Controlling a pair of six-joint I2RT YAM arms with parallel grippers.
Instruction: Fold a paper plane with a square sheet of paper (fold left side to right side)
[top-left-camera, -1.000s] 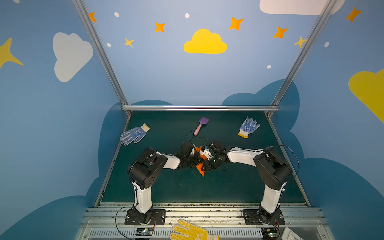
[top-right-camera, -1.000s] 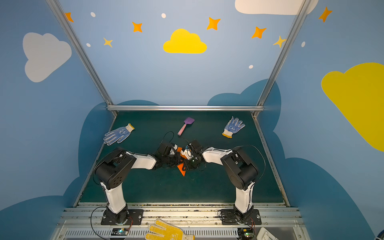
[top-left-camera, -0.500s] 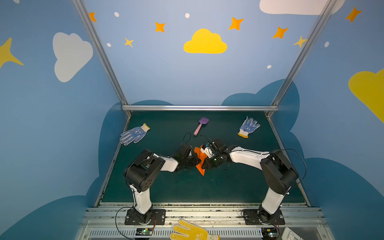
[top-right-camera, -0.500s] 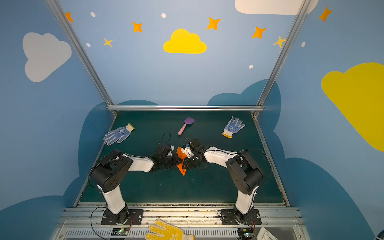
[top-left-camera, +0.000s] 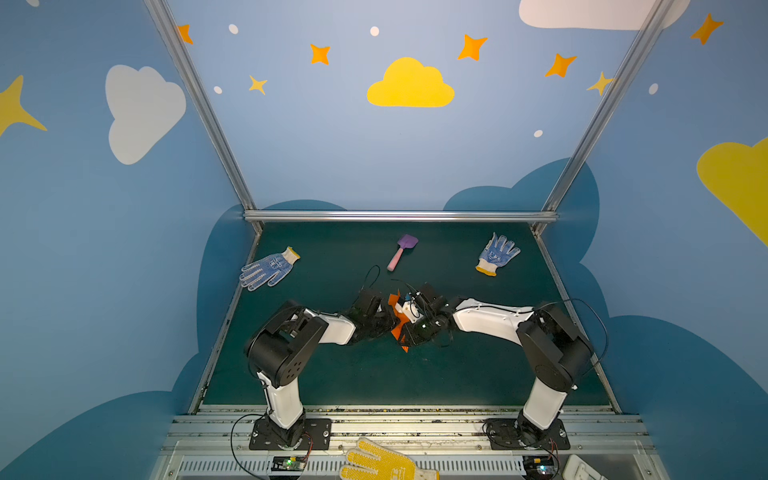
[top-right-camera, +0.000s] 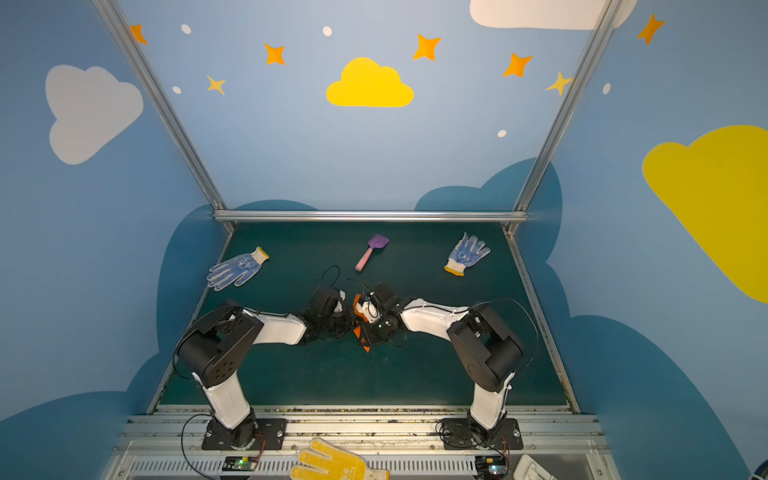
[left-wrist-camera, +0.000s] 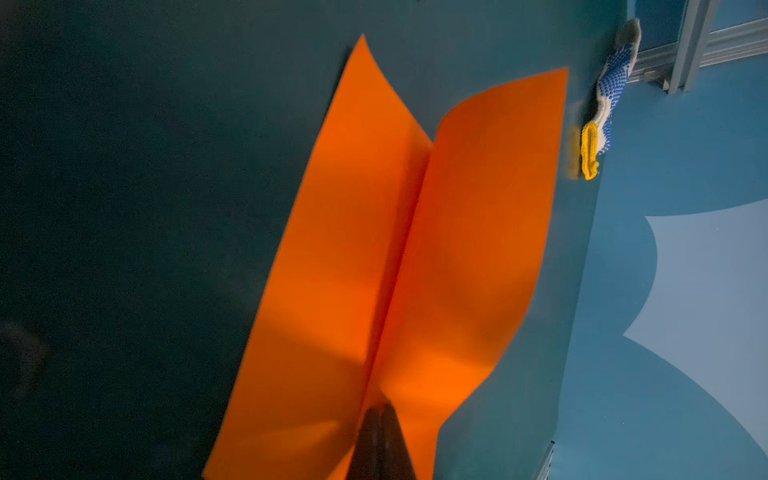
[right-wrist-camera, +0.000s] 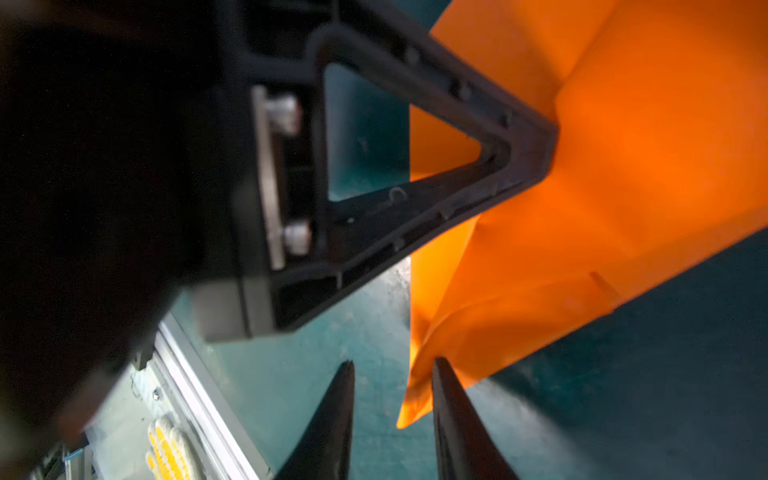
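The square sheet of paper (left-wrist-camera: 415, 232) is bright orange, creased down its middle, with its two halves spread like an open book. My left gripper (left-wrist-camera: 380, 409) is shut on the crease at one end. In both top views the paper (top-left-camera: 398, 328) (top-right-camera: 356, 331) shows only as orange slivers between the two wrists at mid-table. My right gripper (right-wrist-camera: 394, 362) is open. A folded corner of the paper (right-wrist-camera: 623, 166) hangs between its fingers, against one of them. The left gripper's finger (right-wrist-camera: 519, 158) pinches the paper close by. No paper plane is in view.
A purple-headed, pink-handled spatula (top-left-camera: 400, 251) lies behind the grippers. Blue-dotted gloves lie at the back left (top-left-camera: 268, 270) and back right (top-left-camera: 496, 253) of the green mat (top-left-camera: 374, 374). A yellow glove (top-left-camera: 382, 461) lies on the front rail.
Both arms have shifted slightly around the paper at mid-table. Less of the orange paper shows between the wrists than a second ago.
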